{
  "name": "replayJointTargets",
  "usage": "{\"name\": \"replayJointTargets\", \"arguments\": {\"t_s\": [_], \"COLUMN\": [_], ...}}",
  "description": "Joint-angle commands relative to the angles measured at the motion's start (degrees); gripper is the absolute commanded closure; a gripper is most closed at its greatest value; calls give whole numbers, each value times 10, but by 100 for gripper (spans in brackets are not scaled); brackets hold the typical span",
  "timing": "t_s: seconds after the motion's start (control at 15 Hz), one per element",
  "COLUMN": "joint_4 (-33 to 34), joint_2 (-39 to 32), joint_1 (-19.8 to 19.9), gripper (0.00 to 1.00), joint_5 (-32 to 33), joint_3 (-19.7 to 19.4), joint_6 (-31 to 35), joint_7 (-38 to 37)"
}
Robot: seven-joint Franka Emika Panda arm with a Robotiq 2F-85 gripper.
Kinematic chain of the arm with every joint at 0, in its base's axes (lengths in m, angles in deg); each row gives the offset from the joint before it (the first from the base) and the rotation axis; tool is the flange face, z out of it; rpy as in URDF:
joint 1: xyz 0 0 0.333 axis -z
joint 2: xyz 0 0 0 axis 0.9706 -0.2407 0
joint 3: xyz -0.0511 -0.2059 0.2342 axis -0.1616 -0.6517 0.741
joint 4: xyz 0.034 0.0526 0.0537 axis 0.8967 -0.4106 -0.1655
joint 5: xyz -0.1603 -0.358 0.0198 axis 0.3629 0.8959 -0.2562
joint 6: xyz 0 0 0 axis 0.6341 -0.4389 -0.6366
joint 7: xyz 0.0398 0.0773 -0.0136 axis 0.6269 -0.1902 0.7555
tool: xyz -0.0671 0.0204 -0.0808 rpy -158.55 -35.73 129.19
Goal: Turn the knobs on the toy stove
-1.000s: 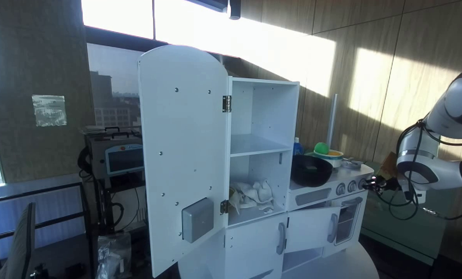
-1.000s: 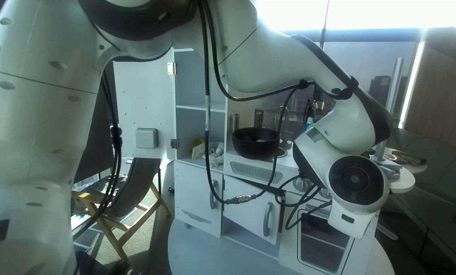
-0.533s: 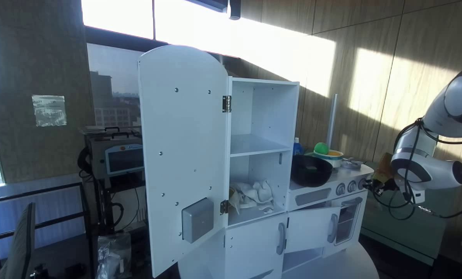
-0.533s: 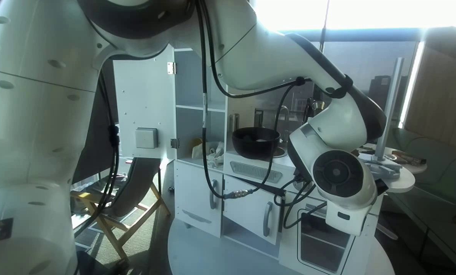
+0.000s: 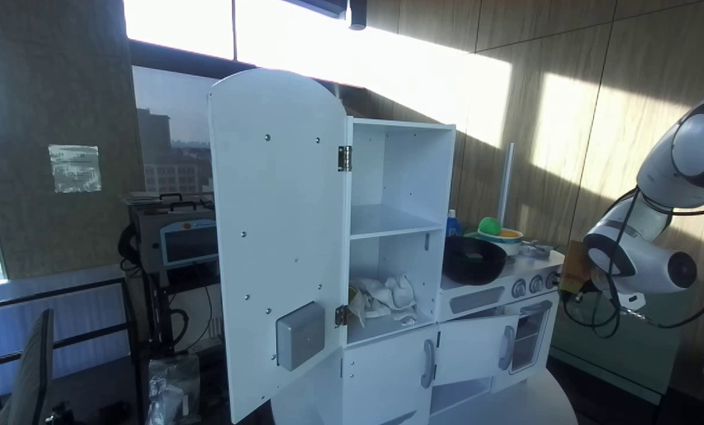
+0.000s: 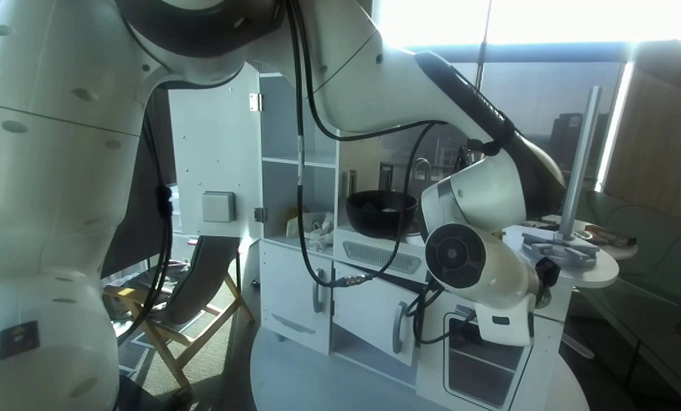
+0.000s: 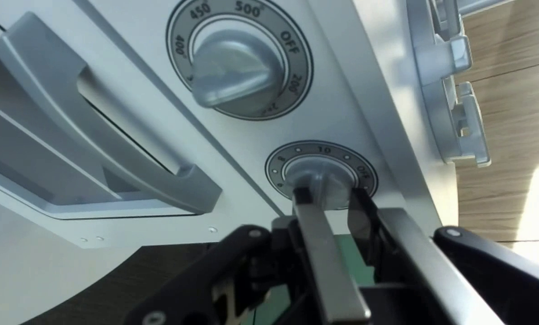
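The white toy stove has a row of grey knobs along its front panel. In the wrist view, a large knob with temperature marks is at the upper middle. A smaller knob with number marks is below it. My gripper is partly open, with a gap between the fingers. Its tips overlap the lower part of the smaller knob, one at each side; I cannot tell whether they touch it. In an exterior view, the gripper is dark and small near the rightmost knob. In the opposite exterior view, the arm hides the gripper and knobs.
The grey oven handle sticks out left of the knobs. A black bowl stands on the stove top. A cupboard door stands ajar below. A metal pole on a grey base rises behind. Cables hang below the wrist.
In both exterior views, the wrist has shifted left and rotated, with its cables moving along. The gripper has turned near the rightmost knob. The stove's right edge looks shifted very slightly left.
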Motion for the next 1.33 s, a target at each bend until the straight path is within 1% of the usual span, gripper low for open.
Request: {"name": "replayJointTargets", "arguments": {"t_s": [0.0,0.13,0.27,0.33,0.6,0.67,0.73,0.8,0.87,0.93,1.07,1.13,1.27], "joint_4": [-46,-64,-89,-101,-148,-167,-184,-198,-205,-213,-209,-201,-186], "joint_2": [26,27,31,45,62,68,71,71,71,73,85,96,120], "joint_1": [-67,-94,-112,-75,-67,-66,-67,-68,-68,-68,-62,-55,-40], "gripper": [94,94,94,94,93,93,59,64,63,58,43,34,21], "joint_5": [-64,-96,-125,-106,-108,-104,-103,-102,-102,-102,-102,-102,-102], "joint_3": [-38,-66,-85,-55,-45,-33,-17,-3,8,18,22,16,3], "joint_6": [-9,-33,-65,-75,-129,-134,-131,-131,-127,-123,-82,-51,2], "joint_7": [152,227,303,329,445,470,493,512,522,532,538,539,548]}}
